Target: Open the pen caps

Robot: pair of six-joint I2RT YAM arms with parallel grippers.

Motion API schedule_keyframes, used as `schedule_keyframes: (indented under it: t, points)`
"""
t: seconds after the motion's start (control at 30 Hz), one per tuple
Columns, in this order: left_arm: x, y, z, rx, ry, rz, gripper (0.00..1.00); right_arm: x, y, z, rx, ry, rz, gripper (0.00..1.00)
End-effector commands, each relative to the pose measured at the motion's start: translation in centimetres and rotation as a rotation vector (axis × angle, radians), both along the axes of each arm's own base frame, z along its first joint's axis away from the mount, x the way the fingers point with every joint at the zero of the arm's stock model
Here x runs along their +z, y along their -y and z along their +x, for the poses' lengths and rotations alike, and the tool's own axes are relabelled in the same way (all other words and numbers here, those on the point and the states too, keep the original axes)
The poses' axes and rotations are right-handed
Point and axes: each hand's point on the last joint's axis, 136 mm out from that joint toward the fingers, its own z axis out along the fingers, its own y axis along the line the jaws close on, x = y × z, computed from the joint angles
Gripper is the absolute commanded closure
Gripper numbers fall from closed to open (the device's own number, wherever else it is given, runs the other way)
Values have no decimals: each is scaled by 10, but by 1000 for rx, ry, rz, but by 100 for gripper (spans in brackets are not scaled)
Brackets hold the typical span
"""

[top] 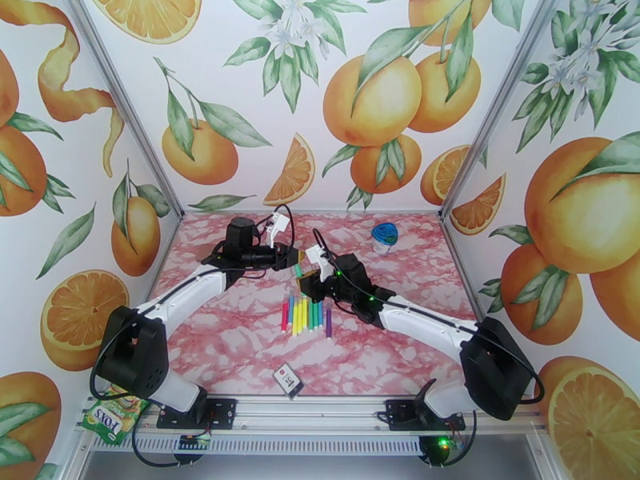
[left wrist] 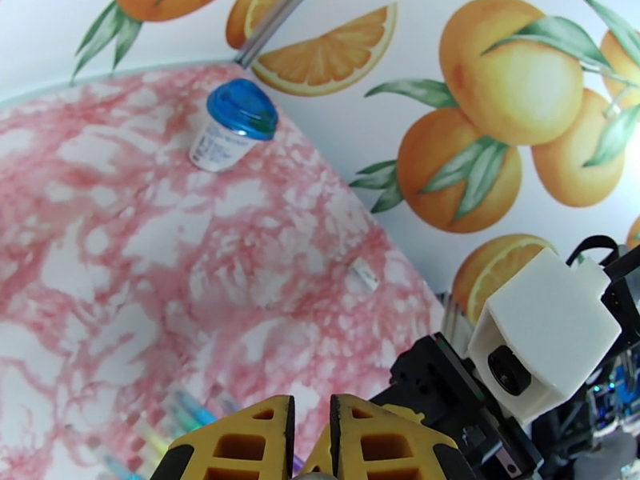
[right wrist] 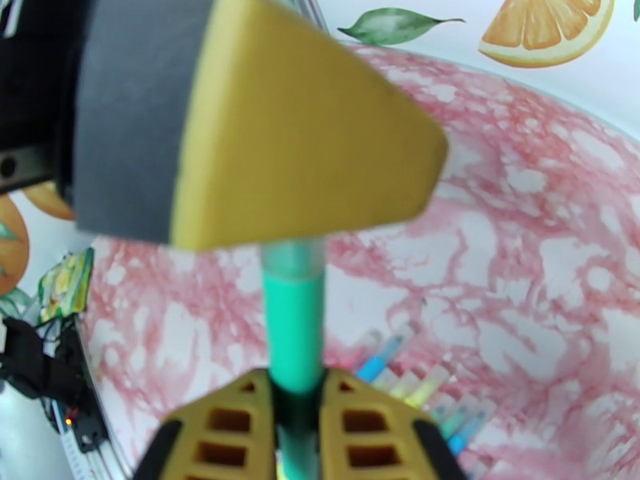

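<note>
In the right wrist view the green pen [right wrist: 294, 330] runs from 6 to 12 o'clock, its barrel pinched by the right gripper [right wrist: 296, 390] and its cap end [right wrist: 294, 256] at 12 o'clock clamped in the pressed-together left gripper [left wrist: 312, 410], so the pull likely follows that axis.

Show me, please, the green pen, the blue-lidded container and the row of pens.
green pen [right wrist: 294, 314]: right wrist view, on its barrel.
blue-lidded container [left wrist: 240, 106]: left wrist view, on its lid.
row of pens [top: 307, 316]: top external view, on the row's middle.
</note>
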Motion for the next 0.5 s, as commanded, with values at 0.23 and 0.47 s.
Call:
schedule_keyframes:
  t: [0.23, 0.47]
  points:
    - [20, 7, -4, -48, 28, -30, 100, 11, -16, 11, 18, 29, 41, 66]
    - [20, 7, -4, -50, 14, -29, 100, 10, -22, 13, 31, 25, 52, 73]
